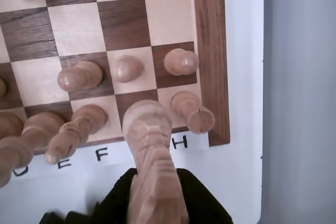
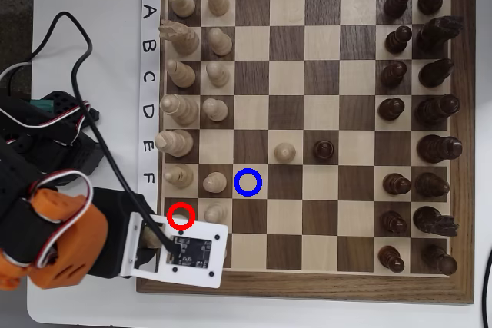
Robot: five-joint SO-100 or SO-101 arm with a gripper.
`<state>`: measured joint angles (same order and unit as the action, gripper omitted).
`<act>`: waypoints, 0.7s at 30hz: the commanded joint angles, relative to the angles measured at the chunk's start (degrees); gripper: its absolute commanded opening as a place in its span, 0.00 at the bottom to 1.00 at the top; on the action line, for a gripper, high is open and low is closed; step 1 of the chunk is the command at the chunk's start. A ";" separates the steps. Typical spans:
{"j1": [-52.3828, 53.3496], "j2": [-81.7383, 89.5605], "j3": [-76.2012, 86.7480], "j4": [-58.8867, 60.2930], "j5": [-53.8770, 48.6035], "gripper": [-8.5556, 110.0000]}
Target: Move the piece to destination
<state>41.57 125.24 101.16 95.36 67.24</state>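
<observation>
Wrist view first: the piece (image 1: 148, 129) fills the centre, a pale knight rising straight up at the lens. Its base hangs above a dark square in the back row of the chessboard (image 1: 210, 51), right at the near edge. The gripper (image 1: 155, 187) shows only as black shapes on either side of the knight's upper part, low in the frame. They flank it closely, clamped on it. To the right of the knight stands a pale rook (image 1: 191, 111), and ahead of it a pale pawn (image 1: 126, 68).

Over to the overhead view: the orange arm (image 2: 58, 240) reaches in from the lower left, and its white camera plate (image 2: 192, 255) covers the board's corner. The knight itself is hidden under it. A red ring (image 2: 181, 215) peeks out at the plate's top edge. The destination (image 2: 247, 182), a light square ringed in blue, lies close by, up and to the right, and it is bare.
</observation>
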 commanded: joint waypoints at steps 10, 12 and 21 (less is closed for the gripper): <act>-1.93 8.44 -9.76 1.05 -1.58 0.07; -3.16 8.88 -12.04 0.97 -0.26 0.07; -12.48 10.20 -17.14 -0.53 2.02 0.07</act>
<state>31.29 133.77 87.10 96.15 68.73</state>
